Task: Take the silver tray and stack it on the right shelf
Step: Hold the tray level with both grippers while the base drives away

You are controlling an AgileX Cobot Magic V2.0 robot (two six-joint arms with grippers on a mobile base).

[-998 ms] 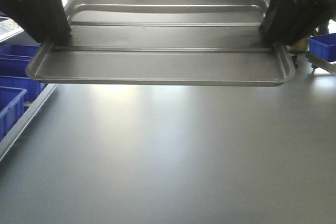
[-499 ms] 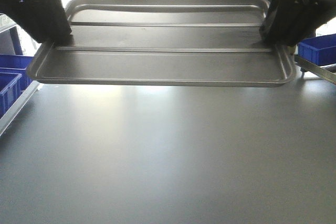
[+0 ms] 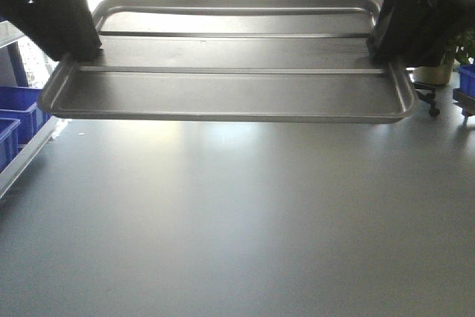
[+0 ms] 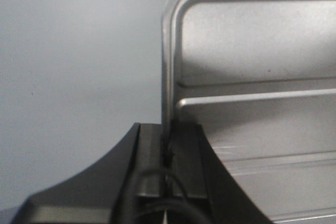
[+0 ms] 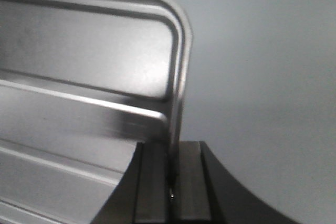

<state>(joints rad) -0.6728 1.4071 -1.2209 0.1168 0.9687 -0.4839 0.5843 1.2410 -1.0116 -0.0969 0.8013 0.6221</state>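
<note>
The silver tray (image 3: 223,87) hangs level across the upper frame, clear of the grey surface (image 3: 237,220) below, its short ends pinched by the left gripper (image 4: 169,145) and right gripper (image 5: 173,174): grabbing looks done, while carrying and stacking on the shelf are not.

Open grey surface (image 3: 237,213) beneath the silver tray (image 3: 223,94) — blue bins (image 3: 22,105) crowd the left edge.

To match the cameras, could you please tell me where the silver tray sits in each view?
Front: silver tray spans the upper half, held at both ends.
Left wrist: right side, rim in left gripper.
Right wrist: left side, rim in right gripper.
Shared landmark: its raised ribs.
</note>
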